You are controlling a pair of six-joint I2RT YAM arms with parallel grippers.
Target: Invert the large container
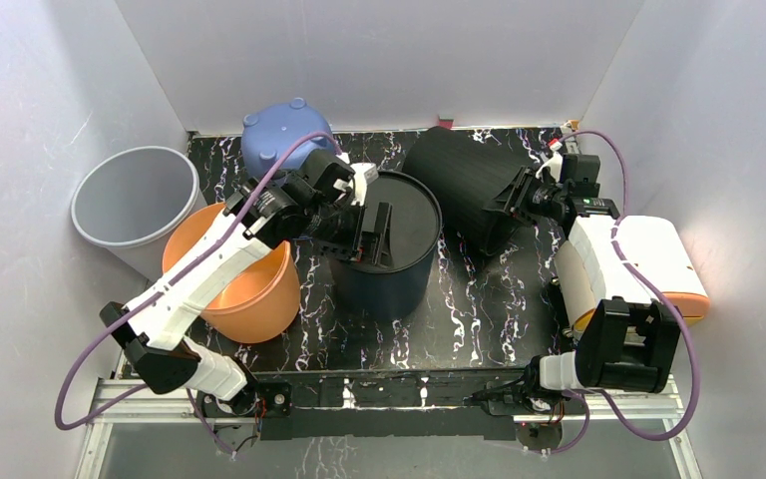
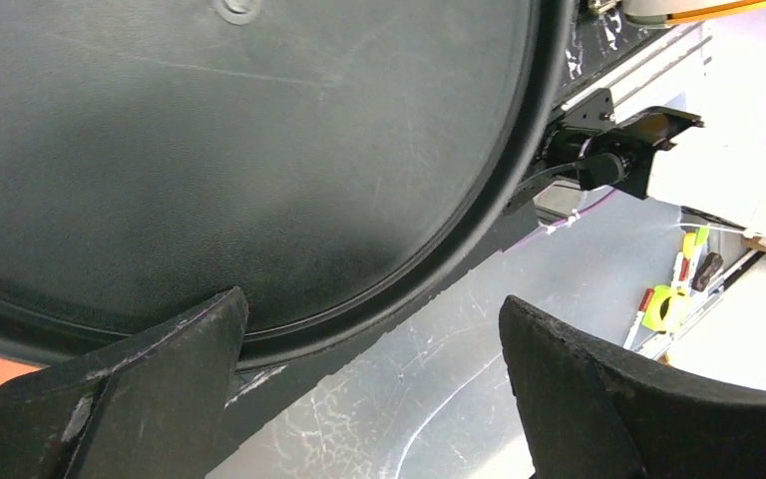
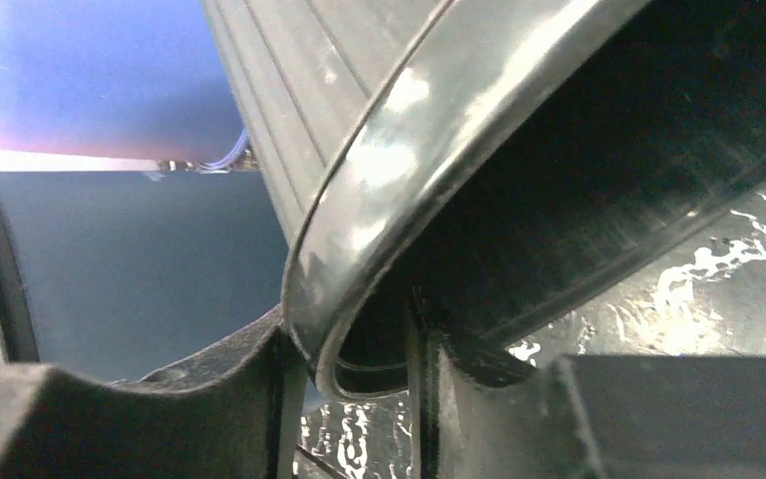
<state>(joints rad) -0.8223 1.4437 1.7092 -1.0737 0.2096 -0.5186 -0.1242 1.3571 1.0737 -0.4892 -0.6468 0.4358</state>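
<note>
On the marbled black bench (image 1: 479,319), centre: dark navy container (image 1: 384,289), standing base-up; left hand (image 1: 372,235) hung just over that base, fingers wide apart. At rear right: black ribbed container (image 1: 454,175), tipped on its side, glossy rim loosely between the fingers of the right hand (image 1: 505,205).

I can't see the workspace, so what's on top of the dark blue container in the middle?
Only the left gripper, open, at the near rim of the flat top of the dark blue container. Whatever is underneath is covered.
</note>
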